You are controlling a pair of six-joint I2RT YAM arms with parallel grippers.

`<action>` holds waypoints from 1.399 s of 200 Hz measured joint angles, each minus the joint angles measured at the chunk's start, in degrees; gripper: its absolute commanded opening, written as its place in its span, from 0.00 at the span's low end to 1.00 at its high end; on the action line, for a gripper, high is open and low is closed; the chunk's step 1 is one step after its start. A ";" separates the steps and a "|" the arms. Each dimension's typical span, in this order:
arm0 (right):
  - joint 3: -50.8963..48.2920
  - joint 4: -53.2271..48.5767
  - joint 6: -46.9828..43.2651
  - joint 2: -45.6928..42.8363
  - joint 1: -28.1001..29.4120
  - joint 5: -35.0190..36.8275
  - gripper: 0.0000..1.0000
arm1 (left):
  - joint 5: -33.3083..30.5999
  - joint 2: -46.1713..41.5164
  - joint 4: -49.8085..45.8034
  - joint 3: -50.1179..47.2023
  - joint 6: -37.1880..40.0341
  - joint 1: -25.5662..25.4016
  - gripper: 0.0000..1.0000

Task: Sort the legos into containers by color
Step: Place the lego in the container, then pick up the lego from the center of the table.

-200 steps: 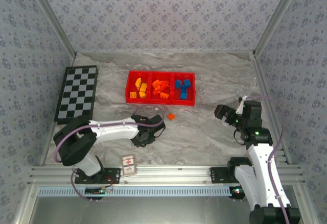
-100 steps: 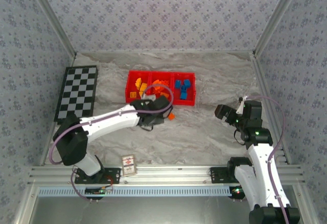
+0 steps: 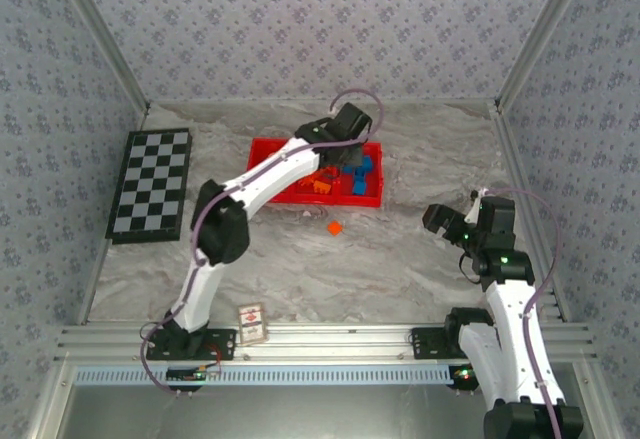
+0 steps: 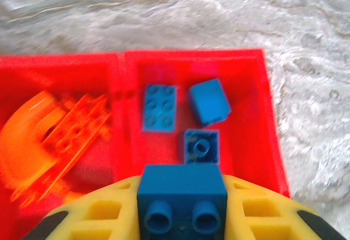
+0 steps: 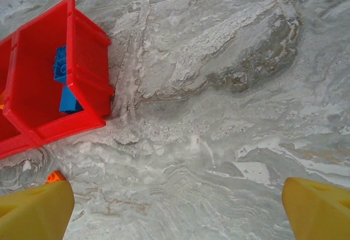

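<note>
A blue brick [image 4: 182,193] is gripped in the left pincer [image 4: 182,223] above the red tray's [image 4: 191,56] right compartment — three loose blue bricks [image 4: 159,106] are seen there. The right pincer [image 5: 176,210] is held open over the tabletop [image 5: 229,114].

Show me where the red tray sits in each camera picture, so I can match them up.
Top external: the red tray lies mid-table toward the far wall, partly under the left arm.
Left wrist: it spans the left and middle, beneath the held blue brick in the left claw.
Right wrist: its end corner juts in at the upper left.
Shared landmark: the loose blue bricks in its end compartment.
</note>
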 measured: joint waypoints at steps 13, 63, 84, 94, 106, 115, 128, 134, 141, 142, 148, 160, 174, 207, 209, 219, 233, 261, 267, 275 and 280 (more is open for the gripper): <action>-0.02 0.00 0.00 -0.07 -0.85 -0.11 1.00 | 1.05 5.53 -1.62 7.32 1.53 0.20 0.26; -0.26 0.00 0.00 -2.03 -1.22 -0.55 1.00 | 2.95 16.87 -5.18 22.10 5.29 0.76 0.34; -0.26 0.00 0.00 -2.36 -1.22 -0.52 1.00 | 3.50 17.31 -5.05 22.29 5.66 1.46 0.39; -0.31 0.00 0.00 -2.36 -1.22 -0.52 1.00 | 4.04 17.33 -4.92 22.32 5.68 1.95 0.42; -0.42 0.00 0.00 -2.36 -1.22 -0.52 1.00 | 4.57 17.33 -4.85 22.58 5.57 2.38 0.47; -0.50 0.00 0.00 -2.36 -1.22 -0.52 1.00 | 4.96 17.33 -4.61 22.71 5.73 2.75 0.51; -0.63 0.00 0.00 -2.36 -1.22 -0.52 1.00 | 5.75 17.33 -4.20 22.88 5.77 3.10 0.56; -0.66 0.00 0.02 -2.36 -1.22 -0.52 1.00 | 5.86 17.33 -4.00 22.95 5.92 3.15 0.58; -0.68 0.02 0.00 -2.36 -1.22 -0.52 1.00 | 5.97 17.33 -3.78 22.95 6.27 3.13 0.59; -0.68 0.02 0.02 -2.36 -1.22 -0.52 1.00 | 5.99 17.33 -3.76 22.95 6.38 3.13 0.60; -0.70 0.02 0.02 -2.36 -1.22 -0.55 1.00 | 5.99 17.33 -3.63 22.95 6.56 3.02 0.61; -0.72 0.02 0.02 -2.29 -1.22 -0.52 1.00 | 6.12 17.33 -3.58 22.95 7.15 2.78 0.63; -0.74 0.02 0.02 -2.10 -1.22 -0.52 1.00 | 6.27 17.33 -3.58 22.95 7.63 2.36 0.65; -0.76 0.02 0.02 -1.55 -1.22 -0.50 1.00 | 5.99 16.70 -3.61 22.23 9.64 1.38 0.68; -0.76 0.02 0.02 -1.55 -1.22 -0.50 1.00 | 5.84 16.55 -3.63 22.05 9.81 1.33 0.68; -0.74 0.02 0.02 -1.36 -1.22 -0.50 1.00 | 4.90 14.67 -3.69 19.52 11.19 0.87 0.72; -0.74 0.02 0.02 -0.79 -1.22 -0.50 1.00 | 2.49 10.47 -3.87 14.03 13.18 -0.09 0.79; -0.74 0.00 0.02 0.66 -1.22 -0.48 1.00 | -2.27 -3.91 -1.27 -5.22 17.22 -3.74 0.93; -0.74 -0.02 0.02 0.85 -1.22 -0.46 1.00 | -2.60 -7.19 -0.28 -9.62 18.08 -4.74 0.94; -0.74 -0.04 0.02 1.05 -1.22 -0.35 1.00 | -2.69 -11.39 0.72 -15.06 18.73 -5.86 0.94; -0.74 -0.04 0.02 1.16 -1.22 -0.20 1.00 | -2.45 -13.79 1.20 -18.18 19.19 -6.58 0.95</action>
